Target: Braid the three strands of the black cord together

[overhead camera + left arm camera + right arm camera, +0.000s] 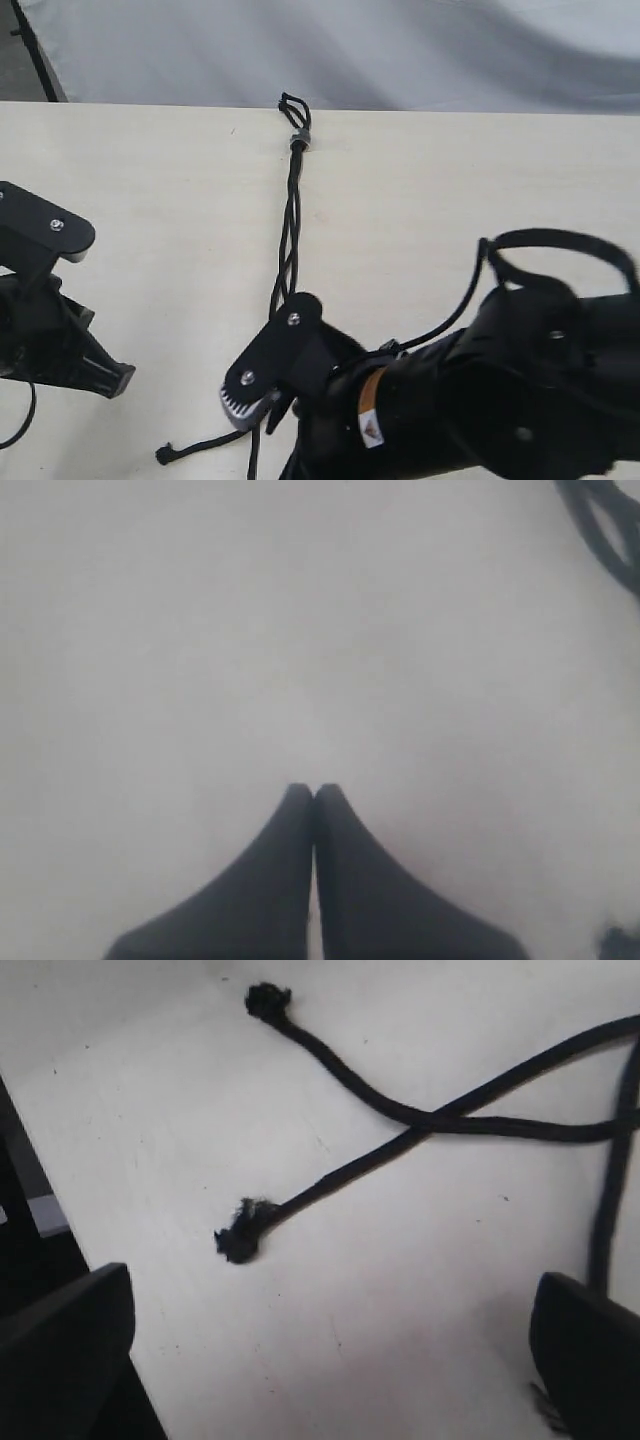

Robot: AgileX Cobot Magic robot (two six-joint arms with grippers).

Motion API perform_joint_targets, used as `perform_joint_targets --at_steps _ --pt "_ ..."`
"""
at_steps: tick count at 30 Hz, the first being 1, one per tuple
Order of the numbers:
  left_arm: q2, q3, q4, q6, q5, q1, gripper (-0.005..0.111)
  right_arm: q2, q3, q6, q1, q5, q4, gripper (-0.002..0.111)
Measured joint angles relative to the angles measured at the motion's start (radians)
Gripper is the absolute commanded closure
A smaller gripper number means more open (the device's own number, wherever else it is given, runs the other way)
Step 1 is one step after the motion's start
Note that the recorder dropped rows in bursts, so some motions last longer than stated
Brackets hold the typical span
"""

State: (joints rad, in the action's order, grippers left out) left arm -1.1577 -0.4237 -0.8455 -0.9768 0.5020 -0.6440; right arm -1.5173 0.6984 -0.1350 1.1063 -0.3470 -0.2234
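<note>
The black cord [291, 215] lies lengthwise on the pale table, its short loops [292, 104] and small grey band [299, 140] at the far edge. Below the band the three strands [285, 270] run twisted together toward my right gripper [262, 405]. That gripper hovers open over the loose ends. In the right wrist view two strands cross [430, 1120] and end in frayed knotted tips [240, 1240], while a third [608, 1190] runs beside one finger [590, 1355]. Nothing sits between the jaws of the right gripper [330, 1360]. My left gripper [313, 792] is shut on nothing, over bare table at the left [105, 378].
One frayed strand tip [163, 455] lies near the table's front edge, left of the right gripper. Thick black robot cables [560, 245] loop over the right arm. A grey cloth [350, 50] hangs behind the table's far edge.
</note>
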Motion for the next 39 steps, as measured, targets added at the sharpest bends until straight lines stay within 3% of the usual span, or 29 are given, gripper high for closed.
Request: perform_joint_targets --at_steps 13,36,39 --pt "0.0 0.037 -0.003 -0.002 -0.091 0.027 0.107 -0.304 0.259 0.018 0.013 -0.124 -0.001 0.004" --pt "0.0 0.037 -0.001 -0.002 -0.092 0.027 0.107 -0.37 0.293 0.062 0.019 -0.173 0.056 0.004" --pt "0.0 0.037 -0.001 -0.002 -0.09 0.027 0.107 -0.37 0.293 0.062 0.019 -0.171 0.056 0.01"
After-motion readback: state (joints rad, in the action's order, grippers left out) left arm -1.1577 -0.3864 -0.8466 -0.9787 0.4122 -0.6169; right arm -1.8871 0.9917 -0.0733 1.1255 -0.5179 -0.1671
